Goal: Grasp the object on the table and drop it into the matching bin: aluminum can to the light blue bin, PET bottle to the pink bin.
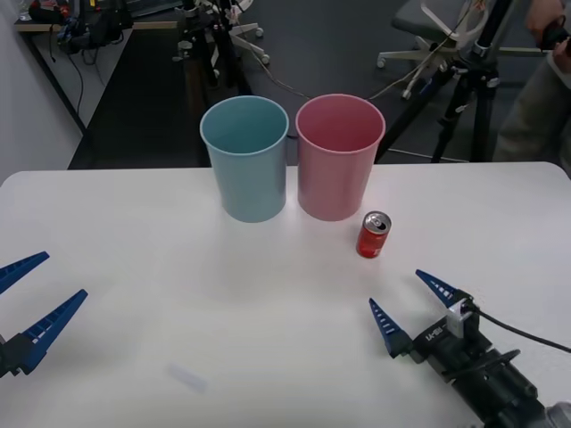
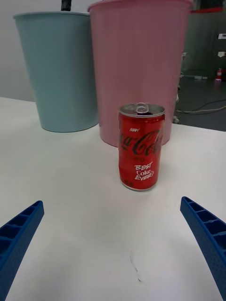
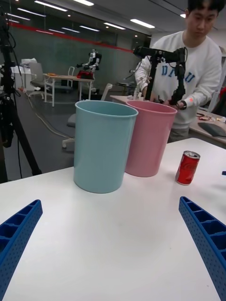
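Observation:
A small red aluminum can with a silver top stands upright on the white table, just in front of the pink bin. The light blue bin stands beside the pink one, to its left in the front view. My right gripper is open a short way before the can, facing it, fingers apart and empty. My left gripper hovers open at the table's left edge, far from the can.
Both bins stand side by side near the table's far edge. Tripods, office chairs and cables occupy the floor behind the table. A faint mark lies on the tabletop near the front.

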